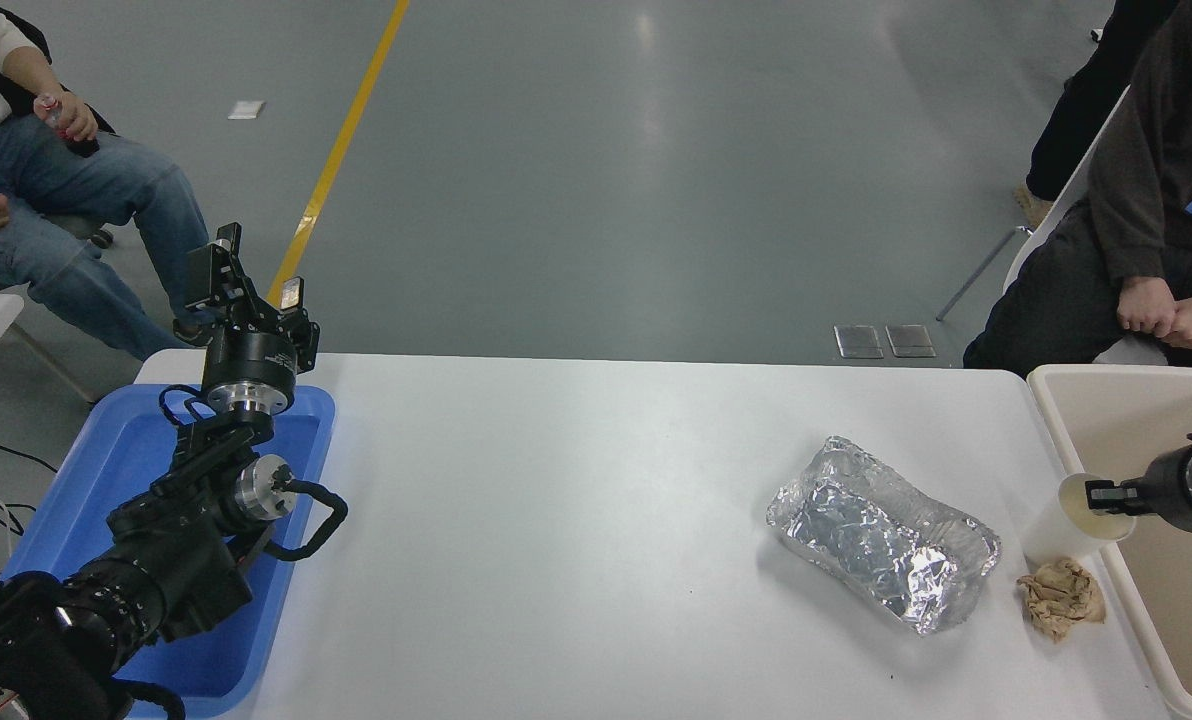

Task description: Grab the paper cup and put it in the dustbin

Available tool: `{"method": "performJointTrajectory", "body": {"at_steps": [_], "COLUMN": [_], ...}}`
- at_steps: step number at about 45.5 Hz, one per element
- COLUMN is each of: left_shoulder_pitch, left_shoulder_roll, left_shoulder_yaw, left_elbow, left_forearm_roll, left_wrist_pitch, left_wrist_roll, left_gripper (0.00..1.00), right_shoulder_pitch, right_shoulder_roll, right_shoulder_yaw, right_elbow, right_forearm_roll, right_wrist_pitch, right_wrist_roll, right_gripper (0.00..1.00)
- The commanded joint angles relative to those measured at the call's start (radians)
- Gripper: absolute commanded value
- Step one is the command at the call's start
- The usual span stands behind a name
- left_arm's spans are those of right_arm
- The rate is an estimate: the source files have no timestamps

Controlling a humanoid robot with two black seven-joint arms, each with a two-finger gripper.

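The white paper cup (pixel 1059 530) stands on the white table (pixel 576 500) at its right edge, tilted a little, touching the outer wall of the beige dustbin (pixel 1054 420). My right gripper (pixel 1104 494) comes in from the right edge over the dustbin, and its tip lies across the cup's cream mouth. Its black tip hides how its jaws stand on the rim. My left gripper (pixel 256 272) is parked open above the blue tray at the far left.
A crumpled brown paper wad (pixel 1059 597) lies just in front of the cup. A crinkled silver foil container (pixel 884 533) sits left of it. A blue tray (pixel 106 470) lies under the left arm. People sit at the far left and far right.
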State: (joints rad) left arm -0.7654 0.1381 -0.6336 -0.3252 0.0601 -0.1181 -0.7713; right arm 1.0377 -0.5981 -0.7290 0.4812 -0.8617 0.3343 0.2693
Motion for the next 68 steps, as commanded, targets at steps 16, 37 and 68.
{"method": "performJointTrajectory", "body": {"at_steps": [16,37,68], "left_shoulder_pitch": [0.0,0.0,0.0], "left_shoulder_roll": [0.0,0.0,0.002], "left_shoulder_yaw": [0.002,0.002,0.0], "left_elbow": [0.0,0.0,0.0], "left_forearm_roll": [0.0,0.0,0.001], "left_wrist_pitch": [0.0,0.0,0.0], "left_wrist_roll": [0.0,0.001,0.001], "left_gripper": [1.0,1.0,1.0], "right_shoulder_pitch": [0.249,0.792,1.363], "right_shoulder_roll": [-0.11,-0.175,-0.1], "right_shoulder_yaw": [-0.001,-0.271,-0.606], "right_elbow": [0.198,0.508,0.748], "right_forearm_roll": [0.006,0.001,0.006], "right_wrist_pitch": [0.095,0.242,0.404], "right_wrist_roll": [0.007,-0.004,0.007], "right_gripper": [0.0,0.0,0.0]}}
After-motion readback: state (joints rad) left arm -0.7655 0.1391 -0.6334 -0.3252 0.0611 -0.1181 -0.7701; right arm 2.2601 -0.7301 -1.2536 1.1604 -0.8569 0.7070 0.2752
